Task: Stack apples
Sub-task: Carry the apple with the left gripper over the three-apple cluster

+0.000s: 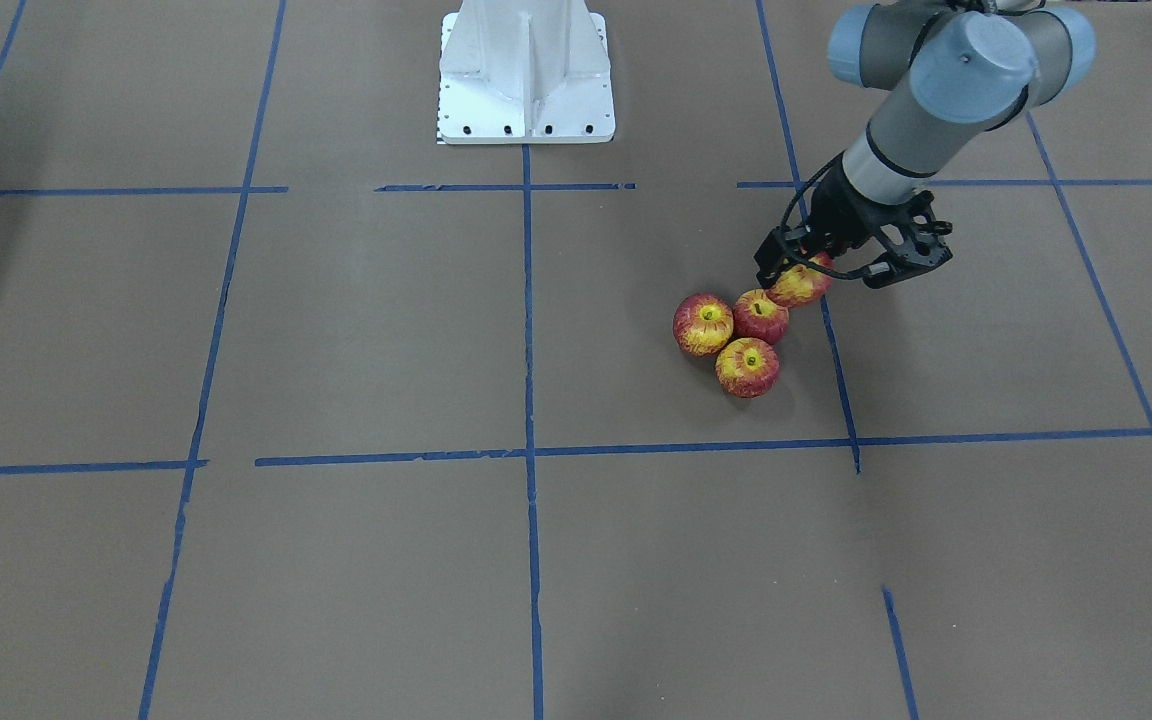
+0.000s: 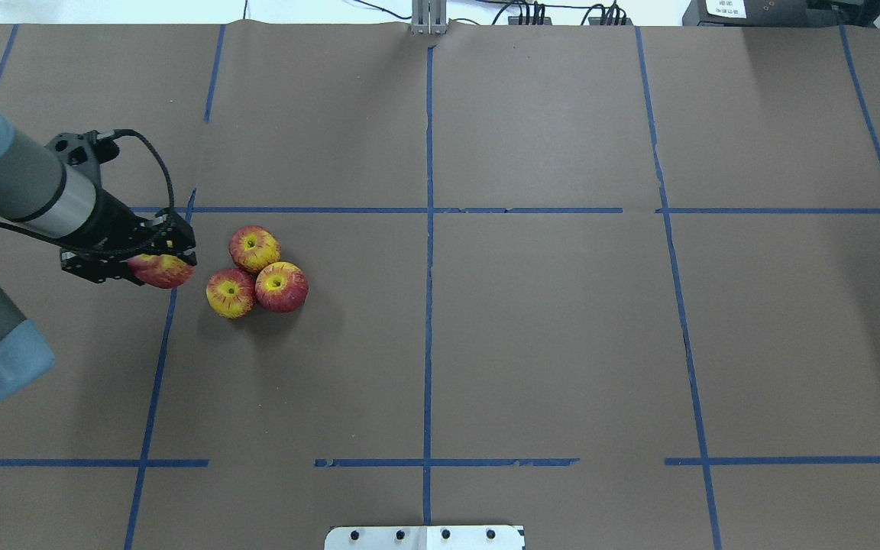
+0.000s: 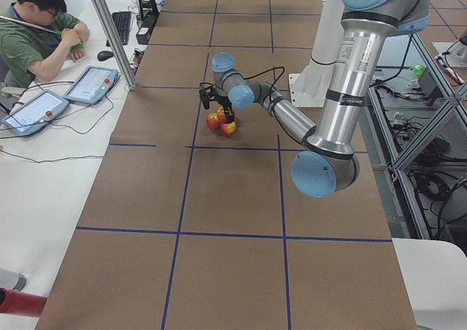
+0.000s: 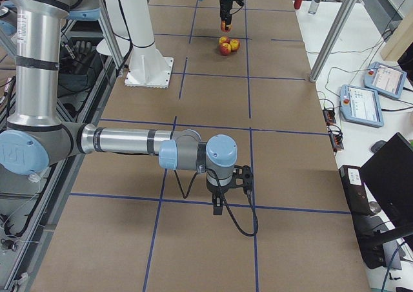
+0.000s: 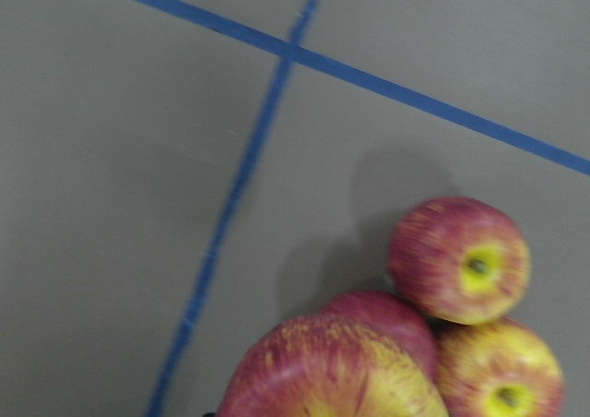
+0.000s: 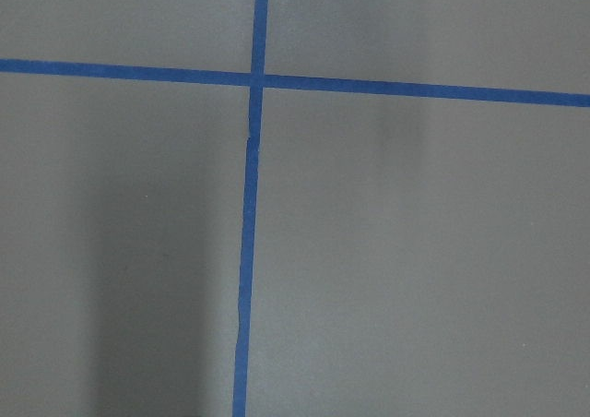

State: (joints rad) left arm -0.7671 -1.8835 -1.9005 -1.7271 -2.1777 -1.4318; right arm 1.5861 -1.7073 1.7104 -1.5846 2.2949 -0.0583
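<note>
Three red-and-yellow apples sit touching in a cluster on the brown table: one [image 2: 254, 248], one [image 2: 230, 293] and one [image 2: 281, 286]. They also show in the front view, one of them [image 1: 703, 323] at the cluster's left. My left gripper [image 2: 165, 263] is shut on a fourth apple [image 2: 161, 271] and holds it above the table, just left of the cluster. In the left wrist view the held apple [image 5: 332, 371] fills the bottom edge and partly hides the cluster [image 5: 458, 258] below it. My right gripper [image 4: 226, 201] shows only in the exterior right view, where it hangs open and empty.
Blue tape lines [image 2: 428, 210] mark a grid on the brown paper table. The white robot base [image 1: 526, 75] stands at the table's near side. A person sits at a side desk [image 3: 36, 34] with tablets beyond the far edge.
</note>
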